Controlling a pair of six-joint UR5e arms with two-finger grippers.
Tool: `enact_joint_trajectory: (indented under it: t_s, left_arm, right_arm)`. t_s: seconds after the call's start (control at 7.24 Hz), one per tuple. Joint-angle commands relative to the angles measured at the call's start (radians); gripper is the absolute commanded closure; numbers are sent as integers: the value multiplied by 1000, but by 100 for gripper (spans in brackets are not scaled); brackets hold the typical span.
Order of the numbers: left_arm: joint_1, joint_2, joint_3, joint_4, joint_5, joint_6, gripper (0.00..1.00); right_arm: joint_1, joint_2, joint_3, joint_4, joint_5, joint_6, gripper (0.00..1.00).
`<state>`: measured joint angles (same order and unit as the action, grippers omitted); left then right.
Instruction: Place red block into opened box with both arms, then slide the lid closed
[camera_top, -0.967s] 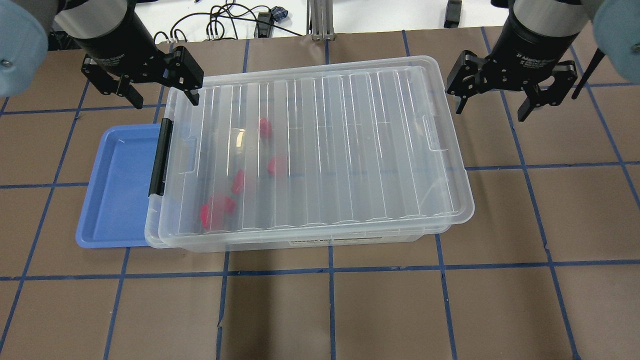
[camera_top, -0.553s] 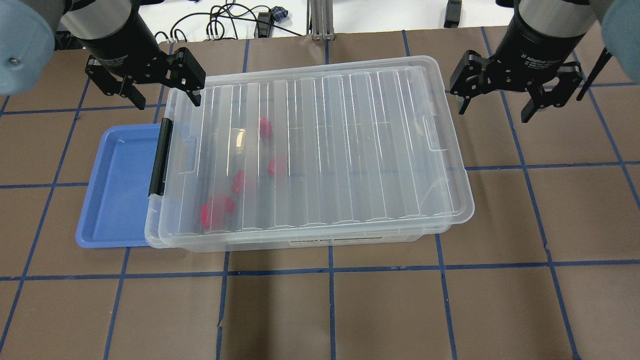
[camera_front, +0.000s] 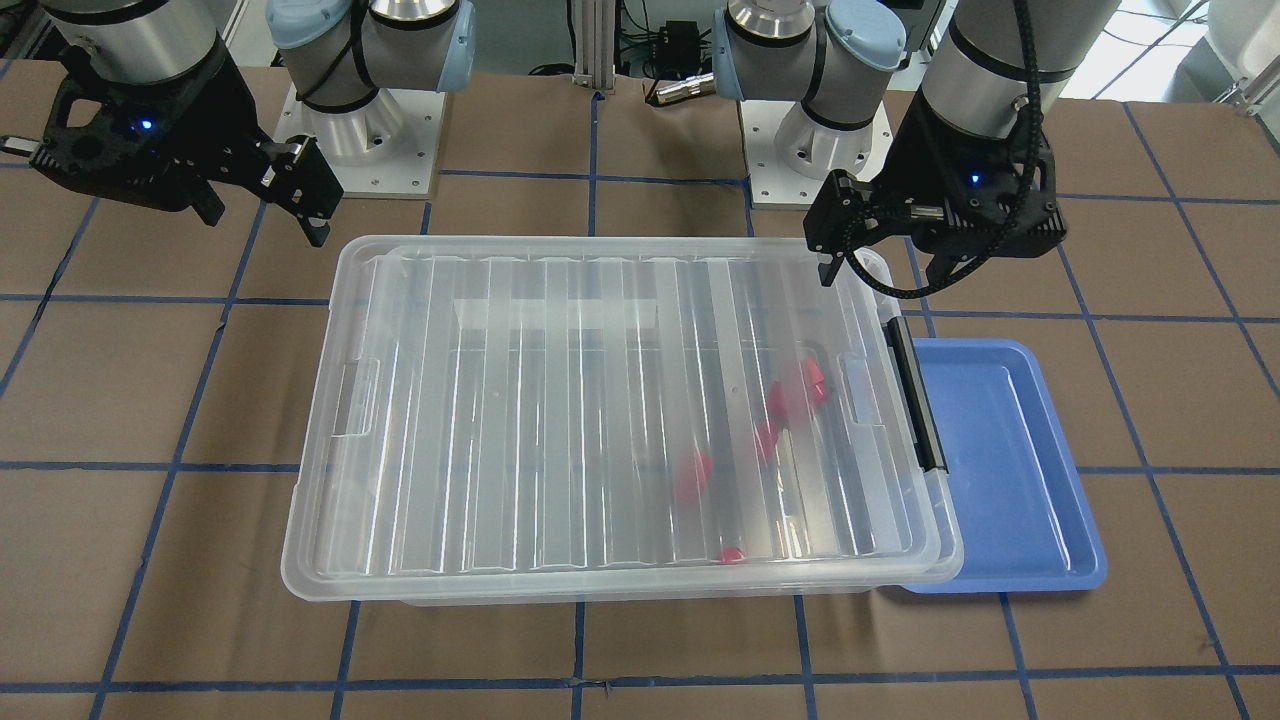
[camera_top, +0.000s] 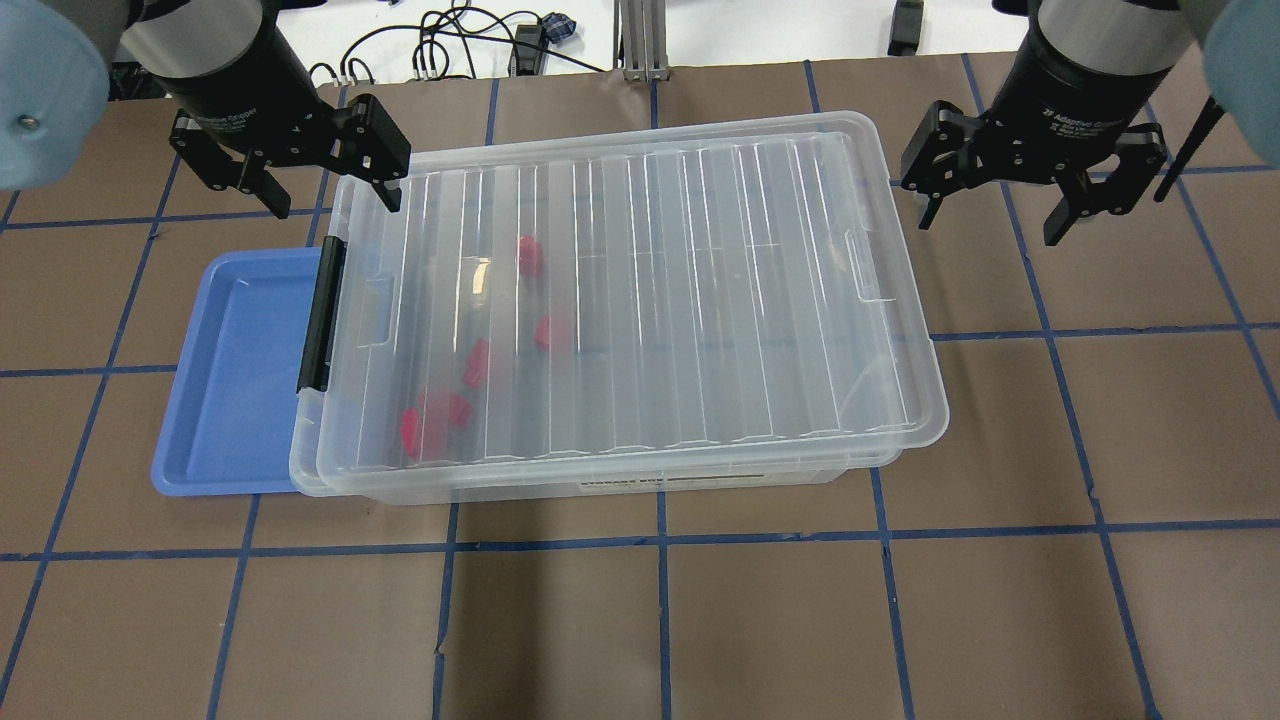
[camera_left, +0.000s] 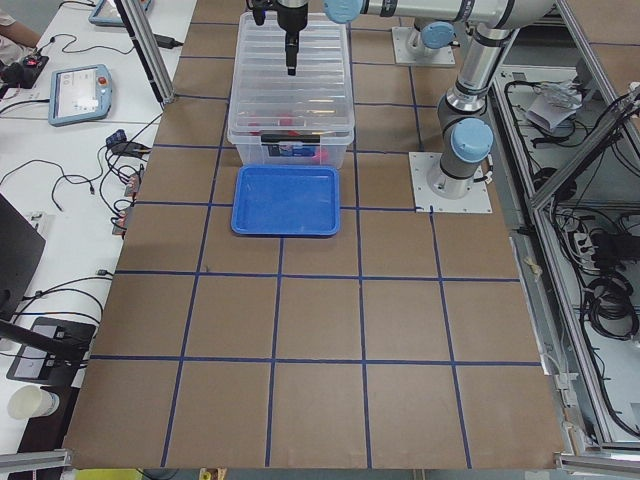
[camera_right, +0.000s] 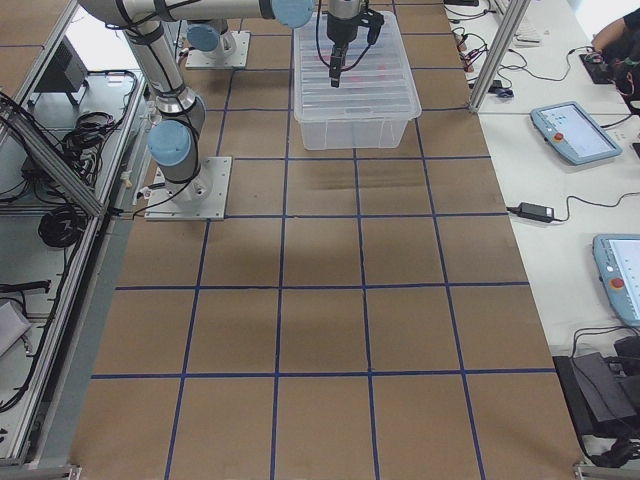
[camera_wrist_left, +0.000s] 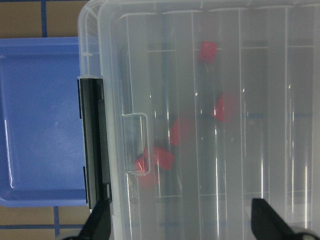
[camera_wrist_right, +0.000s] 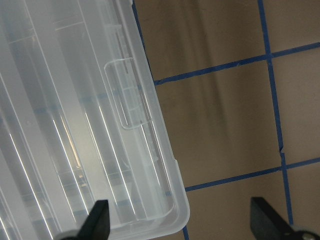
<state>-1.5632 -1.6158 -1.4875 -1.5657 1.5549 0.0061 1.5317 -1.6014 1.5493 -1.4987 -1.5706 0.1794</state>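
Observation:
The clear box (camera_top: 700, 478) stands mid-table with its ribbed lid (camera_top: 680, 300) lying flat over it. Through the lid I see several red blocks (camera_top: 553, 330) near the box's latch end, also in the left wrist view (camera_wrist_left: 207, 51). My left gripper (camera_top: 330, 205) hangs open above the lid's back corner beside the black bar latch (camera_top: 318, 315), holding nothing. Just off the opposite back corner, above the table, my right gripper (camera_top: 988, 225) is open and empty. The right wrist view shows the lid's tab recess (camera_wrist_right: 127, 95).
A shallow blue tray (camera_top: 230, 370) lies against the box's latch end, partly under its rim. Brown table with blue tape lines (camera_top: 660, 620) stretches in front of the box. Cables and an aluminium post (camera_top: 635, 40) sit behind it.
Both grippers have drifted a few pixels, the right one slightly outward. The box, lid and red blocks have not moved.

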Motion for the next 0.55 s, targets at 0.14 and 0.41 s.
enact_joint_trajectory:
  t_s: [0.14,0.41]
  left_arm:
    - [0,0,-2,3,1,0,0]
    - [0,10,-10,3,1,0,0]
  right_arm:
    - [1,1,2,0,0,0,0]
    - [-1,3,2,-11,1,0,0]
